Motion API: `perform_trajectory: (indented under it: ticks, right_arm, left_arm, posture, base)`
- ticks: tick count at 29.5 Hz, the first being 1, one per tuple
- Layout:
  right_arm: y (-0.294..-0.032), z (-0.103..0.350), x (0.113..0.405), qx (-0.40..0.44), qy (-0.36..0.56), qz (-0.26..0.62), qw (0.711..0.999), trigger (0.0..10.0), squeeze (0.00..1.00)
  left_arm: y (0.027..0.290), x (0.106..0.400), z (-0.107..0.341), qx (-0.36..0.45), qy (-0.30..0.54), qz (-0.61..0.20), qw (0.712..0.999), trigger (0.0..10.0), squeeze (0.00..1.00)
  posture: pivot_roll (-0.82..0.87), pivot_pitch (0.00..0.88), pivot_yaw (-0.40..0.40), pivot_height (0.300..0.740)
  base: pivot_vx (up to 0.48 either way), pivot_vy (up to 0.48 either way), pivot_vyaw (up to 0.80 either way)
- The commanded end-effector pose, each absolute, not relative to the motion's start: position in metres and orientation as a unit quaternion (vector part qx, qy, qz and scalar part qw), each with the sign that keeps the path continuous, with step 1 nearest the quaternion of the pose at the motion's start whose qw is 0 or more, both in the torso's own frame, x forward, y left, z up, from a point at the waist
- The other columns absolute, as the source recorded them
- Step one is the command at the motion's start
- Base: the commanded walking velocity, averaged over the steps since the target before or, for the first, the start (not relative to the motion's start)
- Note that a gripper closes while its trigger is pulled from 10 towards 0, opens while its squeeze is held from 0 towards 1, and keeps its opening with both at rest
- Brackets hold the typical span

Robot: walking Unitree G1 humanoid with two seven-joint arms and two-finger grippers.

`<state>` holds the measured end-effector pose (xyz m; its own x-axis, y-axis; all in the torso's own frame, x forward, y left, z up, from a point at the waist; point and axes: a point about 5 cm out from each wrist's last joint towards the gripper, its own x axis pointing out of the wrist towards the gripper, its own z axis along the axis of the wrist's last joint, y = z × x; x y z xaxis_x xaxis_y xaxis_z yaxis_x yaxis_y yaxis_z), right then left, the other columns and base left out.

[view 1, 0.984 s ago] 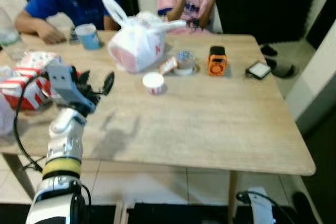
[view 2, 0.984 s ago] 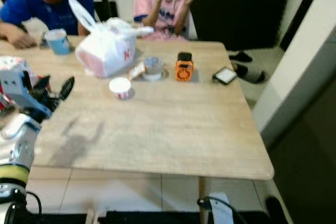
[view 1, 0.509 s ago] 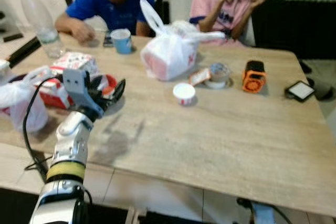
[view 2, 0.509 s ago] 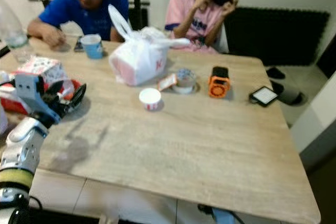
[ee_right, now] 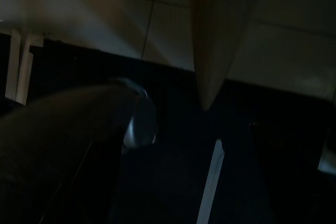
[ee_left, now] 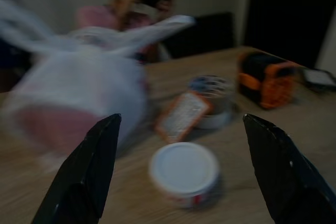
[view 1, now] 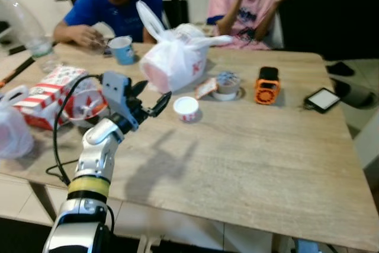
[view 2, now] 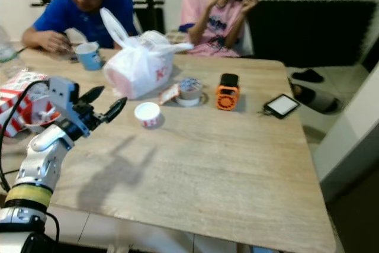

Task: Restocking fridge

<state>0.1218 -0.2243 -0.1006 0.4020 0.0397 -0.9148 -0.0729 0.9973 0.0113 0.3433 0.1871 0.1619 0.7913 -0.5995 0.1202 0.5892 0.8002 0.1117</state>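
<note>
Now the left pincer (view 1: 153, 94), fingers spread and grasping nothing, has advanced rightward over the table (view 1: 249, 146) from the red-striped box (view 1: 50, 90) toward the small white cup (view 1: 186, 108), just beyond, near the white bag (view 1: 174, 60). Right pincer: cannot tell.

Home dining area — my view: wooden table (view 1: 249, 146), takeaway bag (view 1: 174, 63) near far edge, two people seated behind — tiled floor (view 1: 195, 232) below.
</note>
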Motion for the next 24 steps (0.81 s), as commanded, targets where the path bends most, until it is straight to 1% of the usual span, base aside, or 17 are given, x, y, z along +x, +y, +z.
perform_trajectory:
  ticks: [1,2,3,5,6,8,9,10,11,13,14,16,19,20,22,23,24]
  right_arm:
    - [-0.221,-0.101,0.124,-0.021,0.541,0.042,0.839,10.0,0.00]
    - [-0.222,-0.101,0.122,-0.022,0.543,0.042,0.839,10.0,0.00]
    - [-0.222,-0.101,0.122,-0.022,0.543,0.042,0.839,10.0,0.00]
    - [-0.222,-0.102,0.118,-0.023,0.546,0.043,0.836,10.0,0.00]
    - [-0.222,-0.103,0.115,-0.024,0.548,0.043,0.835,10.0,0.00]
    - [-0.223,-0.104,0.108,-0.023,0.552,0.043,0.832,10.0,0.00]
    - [-0.223,-0.104,0.108,-0.023,0.552,0.043,0.832,10.0,0.00]
    - [-0.224,-0.106,0.102,-0.022,0.556,0.041,0.830,10.0,0.00]
    - [-0.224,-0.106,0.102,-0.022,0.556,0.041,0.830,10.0,0.00]
    - [-0.225,-0.107,0.095,-0.021,0.561,0.039,0.826,10.0,0.00]
    - [-0.225,-0.107,0.095,-0.021,0.561,0.039,0.826,10.0,0.00]
    - [-0.225,-0.108,0.090,-0.020,0.565,0.037,0.824,10.0,0.00]
    - [-0.226,-0.109,0.086,-0.020,0.566,0.035,0.823,10.0,0.00]
    - [-0.226,-0.109,0.086,-0.020,0.566,0.035,0.823,10.0,0.00]
    - [-0.226,-0.108,0.086,-0.020,0.564,0.035,0.825,10.0,0.00]
    - [-0.226,-0.108,0.086,-0.020,0.561,0.034,0.827,10.0,0.00]
    - [-0.226,-0.108,0.086,-0.020,0.560,0.034,0.827,10.0,0.00]
  left_arm:
    - [0.184,0.347,0.162,0.083,-0.052,-0.335,0.937,10.0,0.00]
    - [0.184,0.350,0.158,0.147,-0.024,-0.344,0.927,10.0,0.00]
    - [0.184,0.350,0.158,0.147,-0.024,-0.344,0.927,10.0,0.00]
    - [0.188,0.354,0.151,0.239,0.017,-0.340,0.909,10.0,0.00]
    - [0.192,0.357,0.151,0.265,0.026,-0.328,0.907,10.0,0.00]
    - [0.197,0.365,0.161,0.316,0.019,-0.301,0.900,10.0,0.00]
    - [0.197,0.365,0.161,0.316,0.019,-0.301,0.900,10.0,0.00]
    - [0.195,0.369,0.168,0.357,0.006,-0.301,0.884,10.0,0.00]
    - [0.195,0.369,0.168,0.357,0.006,-0.301,0.884,10.0,0.00]
    - [0.188,0.370,0.173,0.410,-0.002,-0.326,0.852,10.0,0.00]
    - [0.188,0.370,0.173,0.410,-0.002,-0.326,0.852,10.0,0.00]
    - [0.187,0.373,0.178,0.457,-0.002,-0.339,0.822,10.0,0.00]
    - [0.181,0.377,0.189,0.500,-0.019,-0.352,0.791,10.0,0.00]
    - [0.181,0.377,0.189,0.500,-0.019,-0.352,0.791,10.0,0.00]
    - [0.171,0.376,0.191,0.498,-0.030,-0.392,0.773,10.0,0.00]
    - [0.165,0.376,0.189,0.508,-0.032,-0.412,0.756,10.0,0.00]
    - [0.164,0.376,0.189,0.516,-0.031,-0.414,0.749,10.0,0.00]
  posture:
    - [-0.05,0.052,0.032,0.740]
    - [-0.05,0.066,0.032,0.740]
    - [-0.05,0.066,0.032,0.740]
    - [-0.05,0.080,0.036,0.740]
    - [-0.06,0.092,0.040,0.740]
    - [-0.06,0.114,0.048,0.740]
    - [-0.06,0.114,0.048,0.740]
    - [-0.07,0.125,0.053,0.740]
    - [-0.07,0.125,0.053,0.740]
    - [-0.08,0.136,0.058,0.740]
    - [-0.08,0.136,0.058,0.740]
    - [-0.09,0.144,0.065,0.740]
    - [-0.09,0.158,0.074,0.740]
    - [-0.09,0.158,0.074,0.740]
    - [-0.09,0.167,0.075,0.740]
    - [-0.09,0.174,0.074,0.740]
    - [-0.09,0.174,0.074,0.740]
  base:
    - [0.000,0.000,0.00]
    - [0.000,0.000,0.00]
    - [0.000,0.000,0.00]
    - [0.000,0.000,0.00]
    - [0.000,0.000,0.00]
    - [0.000,0.000,0.00]
    - [0.000,0.000,0.00]
    - [0.000,0.000,0.00]
    - [0.000,0.000,0.00]
    - [0.000,0.000,0.00]
    - [0.000,0.000,0.00]
    - [0.000,0.000,0.00]
    - [0.000,0.000,0.00]
    - [0.000,0.000,0.00]
    - [0.000,0.000,0.00]
    - [0.000,0.000,0.00]
    - [0.000,0.000,0.00]
